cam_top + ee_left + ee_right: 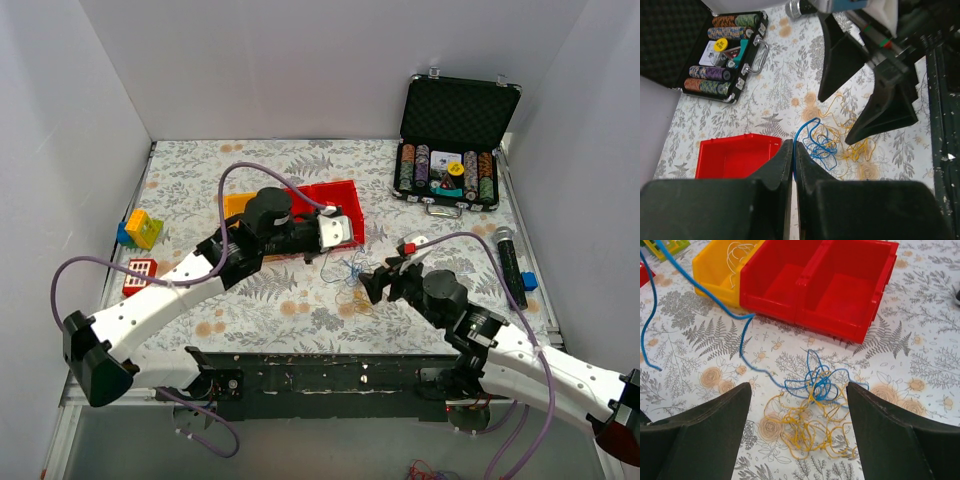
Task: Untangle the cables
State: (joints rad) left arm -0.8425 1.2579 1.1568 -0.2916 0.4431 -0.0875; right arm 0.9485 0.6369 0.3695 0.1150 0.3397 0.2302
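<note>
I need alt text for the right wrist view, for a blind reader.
The open right gripper hovers over tangled blue and yellow cables on a floral tablecloth. One blue strand rises toward the upper left; a red bin and a yellow bin stand behind.

The top camera sits above and behind my bases, looking down on the whole table (300, 305). My left wrist camera peers close over my left gripper (792, 147) toward my right gripper (837, 119). The right wrist one faces back (low, near) at the red bins (805, 314). All three share the cables (812, 407).
</note>
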